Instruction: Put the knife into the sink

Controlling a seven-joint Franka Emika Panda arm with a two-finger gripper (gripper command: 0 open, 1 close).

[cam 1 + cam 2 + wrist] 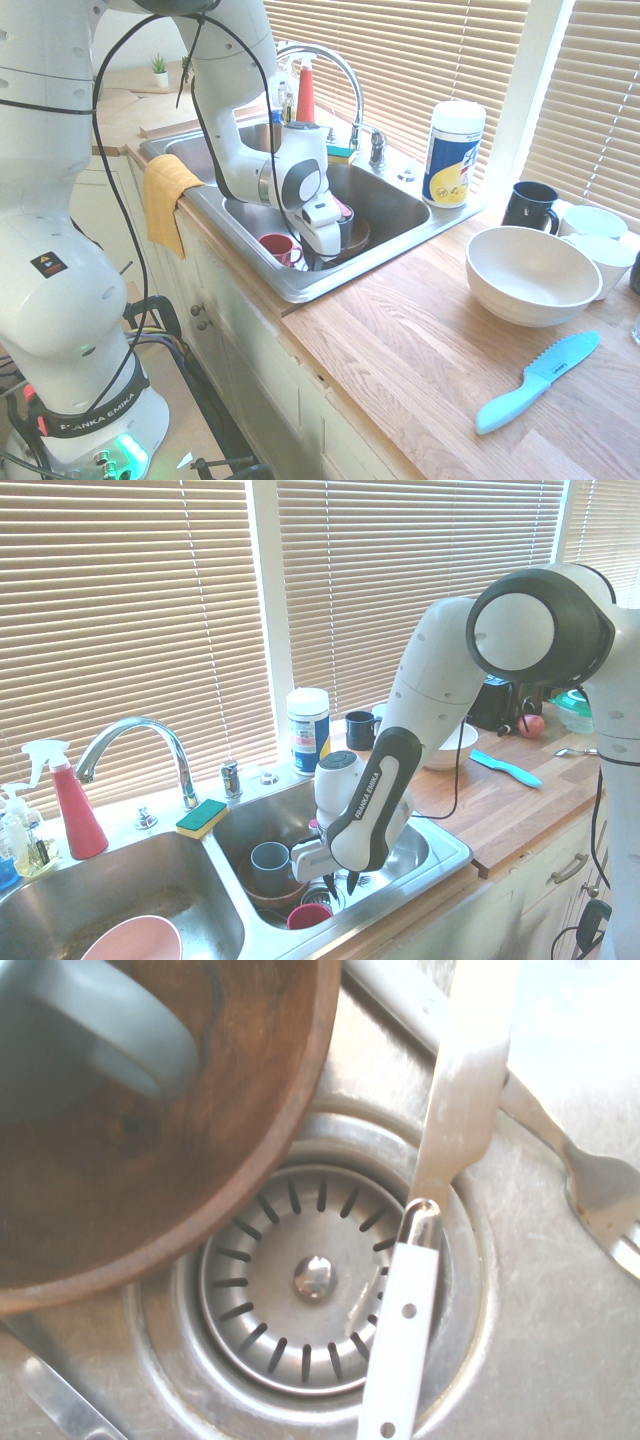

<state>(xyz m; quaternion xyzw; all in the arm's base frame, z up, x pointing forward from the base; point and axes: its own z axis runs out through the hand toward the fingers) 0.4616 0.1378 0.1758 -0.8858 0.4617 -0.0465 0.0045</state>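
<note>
The knife, with a white riveted handle and a narrow shiny blade, shows in the wrist view lying across the edge of the drain strainer on the floor of the sink. Its blade runs over a fork. My gripper reaches deep into the right basin, just above the drain, between a red cup and a brown bowl. In the second exterior view the gripper hides the knife, and neither exterior view shows whether it holds the knife.
A grey cup stands in the brown bowl. The curved faucet arches over the basins. A yellow cloth hangs on the rim. On the wooden counter lie a light-blue plastic knife, a white bowl and a wipes canister.
</note>
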